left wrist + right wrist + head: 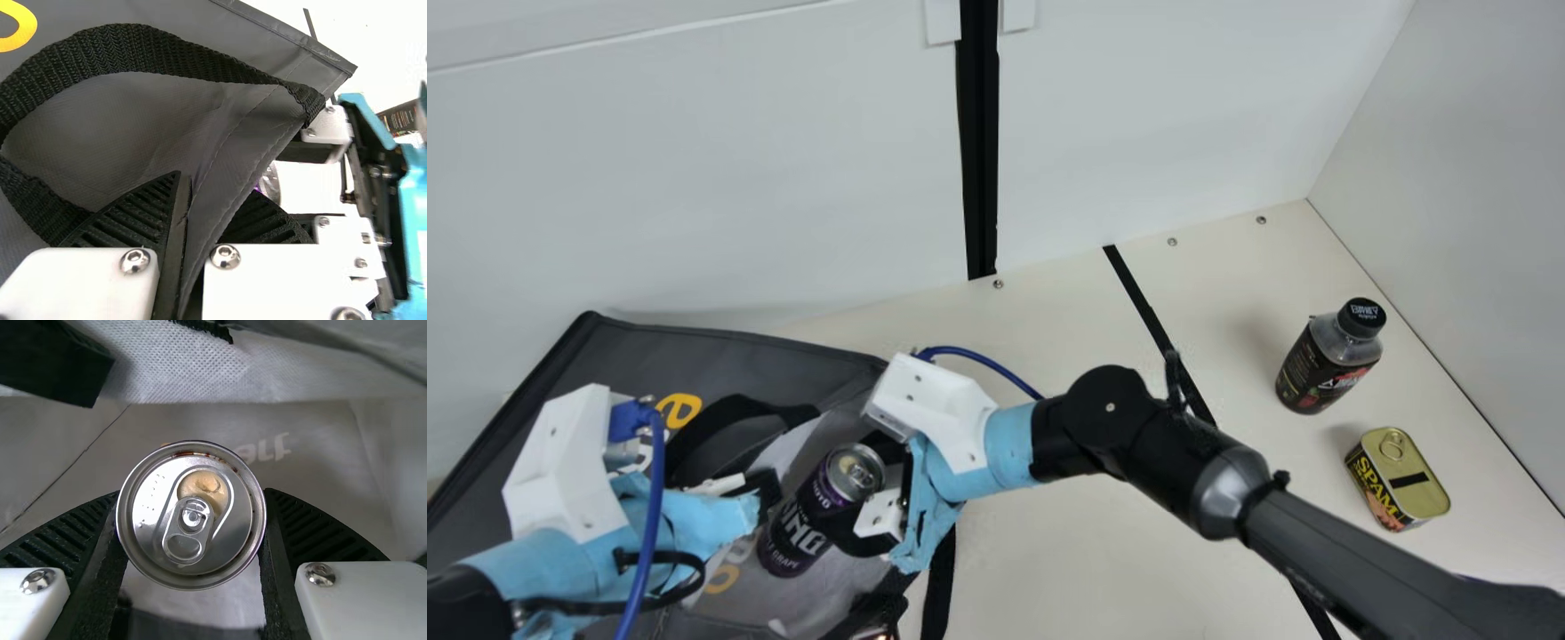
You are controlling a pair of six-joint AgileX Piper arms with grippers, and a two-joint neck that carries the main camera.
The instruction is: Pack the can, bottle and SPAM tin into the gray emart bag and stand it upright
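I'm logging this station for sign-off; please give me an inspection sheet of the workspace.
surface: cream table with a black strip
job's things: can at the open gray bag; bottle upright and SPAM tin lid-up on the table
clutter: nothing seen
grippers: left end effector clamping the bag's edge; right end effector holding the can
cables: blue cable near each end effector
surroundings: white panels behind; gray wall at the main view's right
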